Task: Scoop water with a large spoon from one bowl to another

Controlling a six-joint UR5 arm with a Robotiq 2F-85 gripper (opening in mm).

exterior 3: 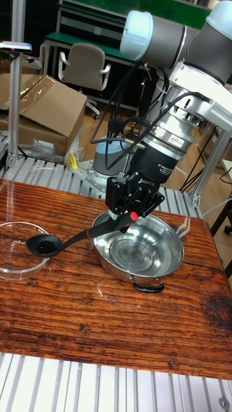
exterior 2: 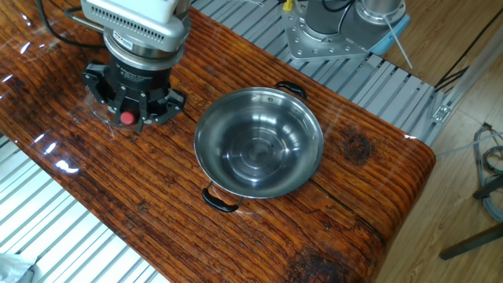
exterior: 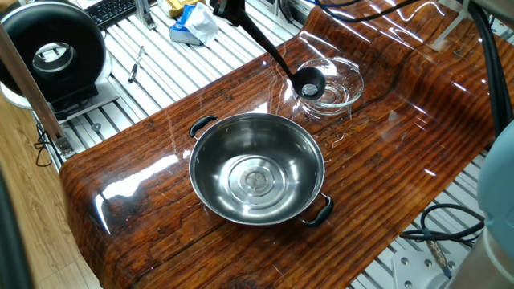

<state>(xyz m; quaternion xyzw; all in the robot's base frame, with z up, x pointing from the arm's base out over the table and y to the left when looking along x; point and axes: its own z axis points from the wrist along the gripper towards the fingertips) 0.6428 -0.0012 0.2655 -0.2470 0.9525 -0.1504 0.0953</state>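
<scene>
Overhead, tool [exterior 3: 127, 217] grips ladle [exterior 3: 51, 243], handle slanted.

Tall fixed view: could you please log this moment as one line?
gripper: shut on black plastic ladle | scoop over clear glass bowl | steel bowl: untouched

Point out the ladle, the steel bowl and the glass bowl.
ladle [exterior: 309, 83]: two fixed views, on the scoop head.
steel bowl [exterior: 210, 152]: all three fixed views, on the inner wall.
glass bowl [exterior: 347, 90]: two fixed views, on the right-hand wall.
</scene>
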